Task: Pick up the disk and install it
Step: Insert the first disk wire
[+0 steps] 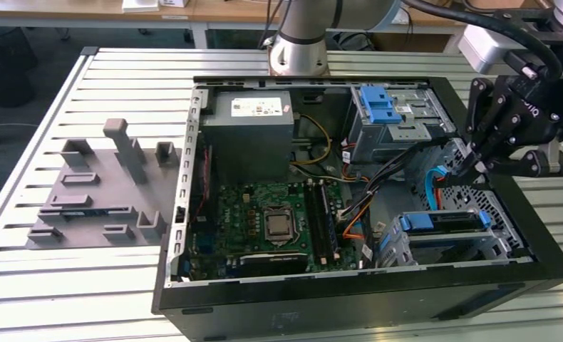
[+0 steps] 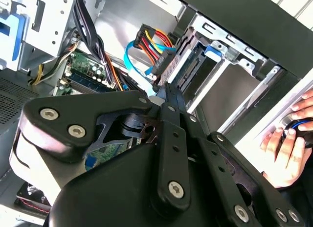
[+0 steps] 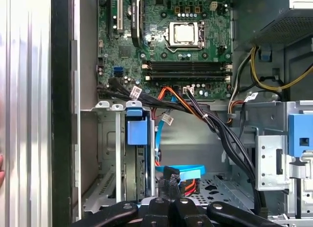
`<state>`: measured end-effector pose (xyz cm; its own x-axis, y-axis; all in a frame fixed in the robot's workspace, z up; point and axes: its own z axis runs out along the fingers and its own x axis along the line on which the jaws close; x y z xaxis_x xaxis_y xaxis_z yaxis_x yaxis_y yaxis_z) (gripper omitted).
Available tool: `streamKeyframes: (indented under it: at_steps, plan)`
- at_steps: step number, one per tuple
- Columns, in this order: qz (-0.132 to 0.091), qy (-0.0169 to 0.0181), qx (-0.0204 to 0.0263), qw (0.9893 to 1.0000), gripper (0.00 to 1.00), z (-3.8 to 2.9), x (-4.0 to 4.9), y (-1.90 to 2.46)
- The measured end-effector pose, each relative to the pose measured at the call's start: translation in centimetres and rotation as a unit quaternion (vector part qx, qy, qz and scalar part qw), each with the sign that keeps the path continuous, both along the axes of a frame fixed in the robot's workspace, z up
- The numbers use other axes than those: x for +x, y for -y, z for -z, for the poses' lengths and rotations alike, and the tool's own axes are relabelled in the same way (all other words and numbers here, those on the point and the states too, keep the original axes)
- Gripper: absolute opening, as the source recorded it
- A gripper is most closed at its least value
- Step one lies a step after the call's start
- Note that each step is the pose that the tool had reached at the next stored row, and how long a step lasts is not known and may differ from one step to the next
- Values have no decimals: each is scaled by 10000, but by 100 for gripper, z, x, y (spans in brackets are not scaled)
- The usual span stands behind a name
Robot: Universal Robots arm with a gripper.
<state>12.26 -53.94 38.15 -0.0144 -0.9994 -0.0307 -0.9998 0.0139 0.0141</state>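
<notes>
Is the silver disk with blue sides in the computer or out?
In. The flat silver disk with blue side rails sits slotted in the metal drive cage inside the open black computer case.

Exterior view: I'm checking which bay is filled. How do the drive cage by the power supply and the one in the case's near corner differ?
The far cage has blue latches on top; the near cage holds the disk with blue rails. The far cage stands beside the power supply, the near cage beside the motherboard. Both are silver metal.
</notes>
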Motion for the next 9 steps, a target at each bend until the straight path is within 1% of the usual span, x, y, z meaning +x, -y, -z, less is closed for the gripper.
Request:
streamKeyframes:
  at_steps: [9]
  plan:
    - [0, 1, 0, 10000, 11, 8, 61, -79]
